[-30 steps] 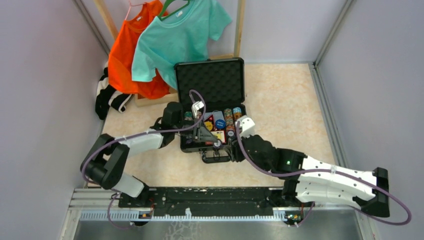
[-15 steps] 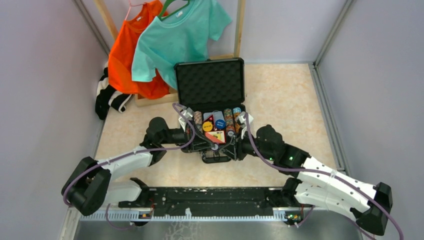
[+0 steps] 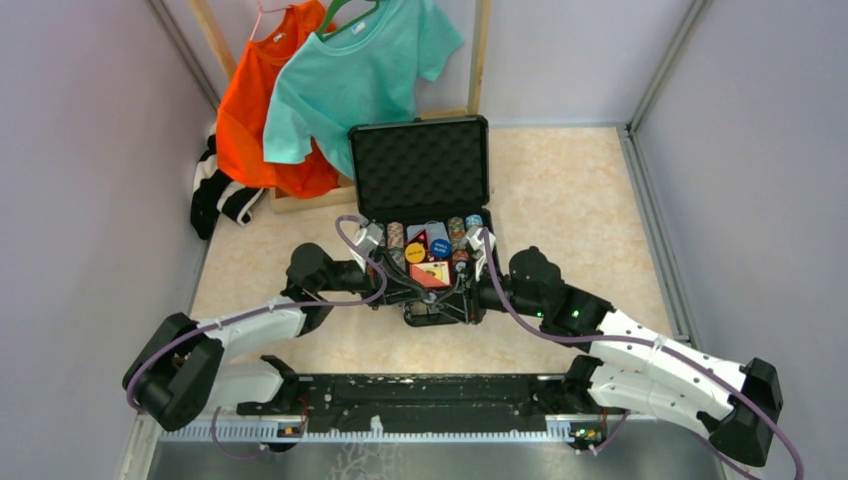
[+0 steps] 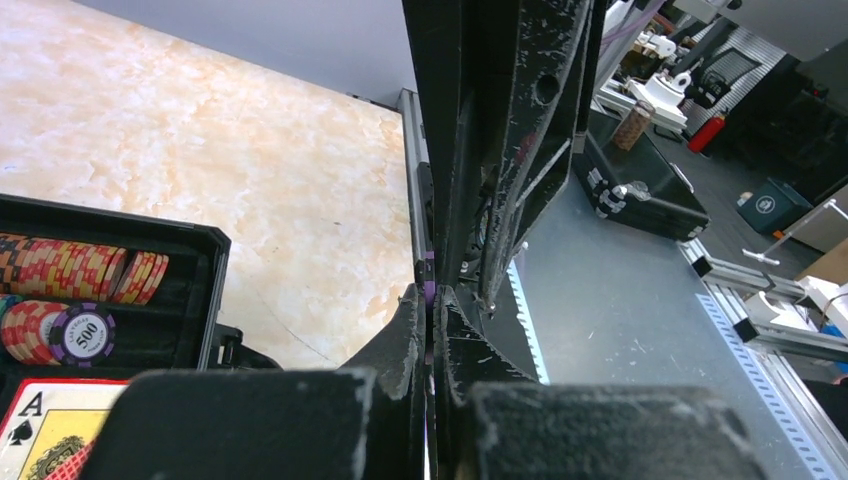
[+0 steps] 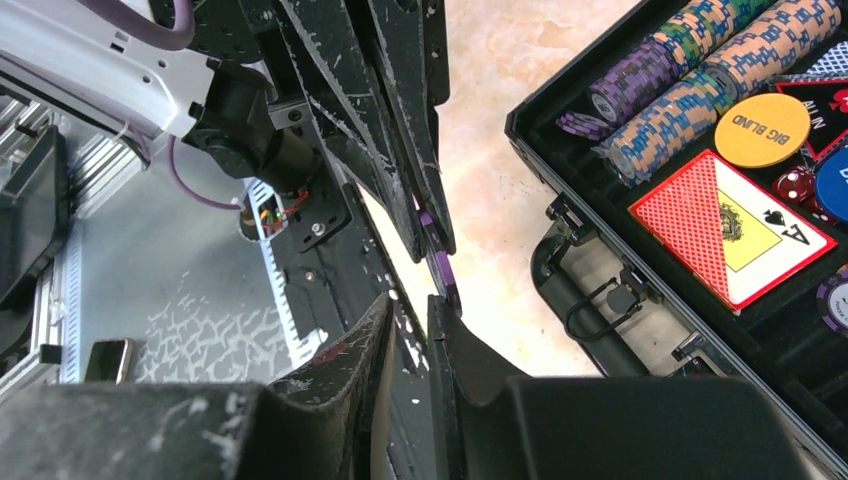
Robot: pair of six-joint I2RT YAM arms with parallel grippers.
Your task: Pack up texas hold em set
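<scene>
The black briefcase stands open, its foam-lined lid (image 3: 422, 165) upright. In its tray lie rows of poker chips (image 3: 457, 237), a red card box (image 3: 432, 273), a yellow button (image 3: 415, 252) and a blue button (image 3: 440, 247). My left gripper (image 3: 423, 288) and right gripper (image 3: 453, 292) point at each other over the case's front edge, above the handle (image 3: 434, 313). The left gripper (image 4: 430, 297) is shut on a purple-and-black poker chip. The right gripper (image 5: 410, 302) shows a narrow gap with nothing in it. The right wrist view shows the chips (image 5: 700, 70), card box (image 5: 735, 225), a red die (image 5: 797, 182) and handle (image 5: 600, 330).
An orange shirt (image 3: 255, 110) and a teal shirt (image 3: 355, 75) hang on a wooden rack behind the case. Dark striped cloth (image 3: 215, 190) lies at the left wall. Grey walls close in both sides. The metal base rail (image 3: 400, 400) runs along the near edge.
My left arm has risen and turned, its gripper now at the case's front edge. The right gripper moved in towards it and its jaws have narrowed.
</scene>
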